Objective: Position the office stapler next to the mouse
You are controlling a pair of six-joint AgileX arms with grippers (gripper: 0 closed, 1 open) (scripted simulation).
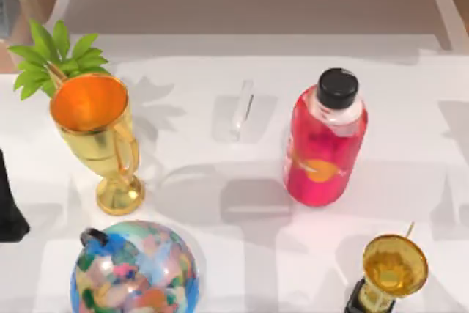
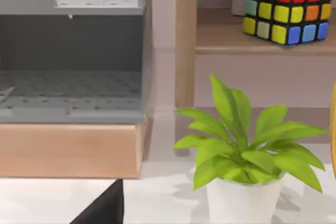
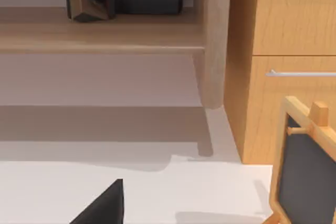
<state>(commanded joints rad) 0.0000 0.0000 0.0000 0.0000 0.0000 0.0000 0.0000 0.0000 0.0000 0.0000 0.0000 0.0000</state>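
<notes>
White tabletop, wooden shelf behind. Office stapler lies flat near the centre, between the gold goblet and the red bottle, apart from both. No mouse seen. Left arm parked at the table's left edge; whether either gripper is open or closed cannot be told. Stapler looks light, rigid, smooth-sided and slim; probably best pinched across its narrow width at mid-length.
</notes>
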